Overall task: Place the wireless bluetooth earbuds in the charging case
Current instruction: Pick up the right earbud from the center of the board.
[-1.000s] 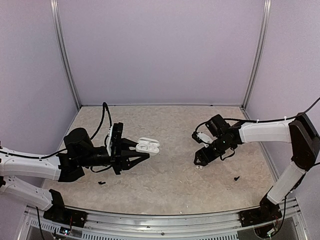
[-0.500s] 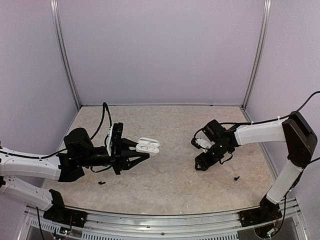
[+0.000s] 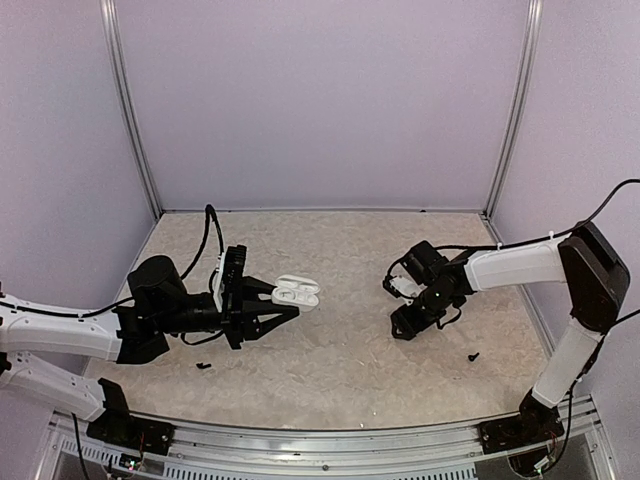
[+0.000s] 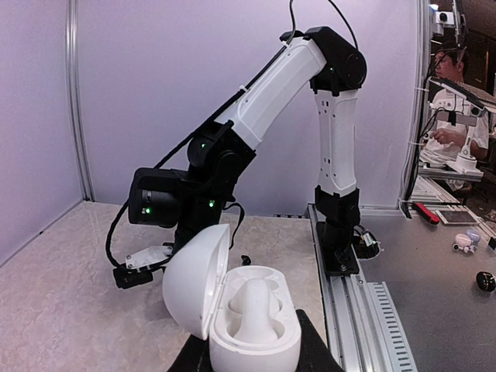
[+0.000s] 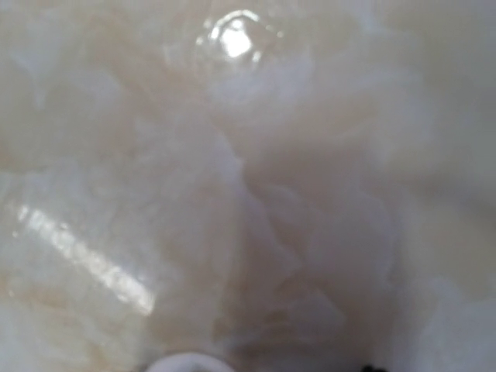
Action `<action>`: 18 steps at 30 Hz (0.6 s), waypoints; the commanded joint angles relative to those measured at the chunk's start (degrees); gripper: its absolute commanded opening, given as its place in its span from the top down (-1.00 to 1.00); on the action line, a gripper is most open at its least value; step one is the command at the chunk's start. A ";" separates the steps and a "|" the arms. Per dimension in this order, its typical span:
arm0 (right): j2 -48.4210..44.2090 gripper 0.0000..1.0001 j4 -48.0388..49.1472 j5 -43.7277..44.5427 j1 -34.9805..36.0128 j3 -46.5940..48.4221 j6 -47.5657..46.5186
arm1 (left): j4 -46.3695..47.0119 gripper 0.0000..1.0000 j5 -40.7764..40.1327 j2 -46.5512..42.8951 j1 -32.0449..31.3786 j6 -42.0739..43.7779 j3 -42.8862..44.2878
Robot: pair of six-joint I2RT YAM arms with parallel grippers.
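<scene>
The charging case (image 4: 252,329) is a white oval shell with its lid (image 4: 192,279) hinged open to the left. My left gripper (image 4: 252,355) is shut on it, with a dark finger on each side, and holds it above the table. A white rounded shape stands in the case's middle; I cannot tell whether it is a bud. From above, the case (image 3: 297,293) sits at the left gripper (image 3: 280,301) tips. My right gripper (image 3: 404,325) points down onto the table at centre right. Its wrist view is blurred and close to the surface, with a white rounded earbud edge (image 5: 186,363) at the bottom.
A small black screw-like bit (image 3: 473,355) lies right of the right gripper, another (image 3: 203,366) lies near the left arm. The right arm (image 4: 271,93) rises across the left wrist view. Side walls and the front rail (image 3: 330,440) bound the table.
The right gripper has dropped and shifted slightly left onto the spot where a small white bud lay, so the bud no longer shows from above. The left arm and case have stayed still.
</scene>
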 commanded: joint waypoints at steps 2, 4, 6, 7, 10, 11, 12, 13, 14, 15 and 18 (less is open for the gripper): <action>0.53 -0.20 1.31 2.48 -0.80 0.74 2.21 | 1.78 0.75 0.08 -0.34 0.29 -0.01 -0.19; -0.04 -0.18 1.72 2.75 -1.41 0.59 2.70 | 1.77 0.74 0.01 -0.40 0.23 -0.01 -0.18; -0.49 -0.18 1.92 2.78 -1.86 0.50 2.89 | 1.61 0.74 0.07 -0.41 0.28 -0.01 -0.11; -0.77 -0.19 2.06 2.78 -2.10 0.54 2.92 | 1.63 0.74 0.07 -0.47 0.26 0.00 -0.17; -2.35 -0.23 2.88 -0.80 -2.27 0.54 2.34 | 1.60 0.75 0.07 -0.58 0.24 0.04 -0.18; -3.29 -0.24 3.43 -2.40 -2.31 0.40 2.18 | 1.62 0.74 0.07 -0.58 0.23 0.08 -0.19; -4.25 -0.25 3.91 -4.10 -2.29 0.25 1.95 | 1.61 0.74 0.12 -0.63 0.27 0.08 -0.19; -5.23 -0.28 4.51 -6.07 -2.24 -0.01 1.59 | 1.61 0.74 0.18 -0.60 0.23 0.03 -0.18; -6.05 -0.29 4.58 -7.05 -2.42 -0.02 1.51 | 1.61 0.74 0.21 -0.59 0.23 -0.01 -0.19; -6.70 -0.29 4.45 -7.77 -2.64 -0.12 1.31 | 1.60 0.74 0.24 -0.61 0.23 -0.01 -0.26; -7.67 -0.26 3.57 -7.87 -3.95 -0.56 0.92 | 1.74 0.75 0.27 -0.58 0.23 -0.06 -0.29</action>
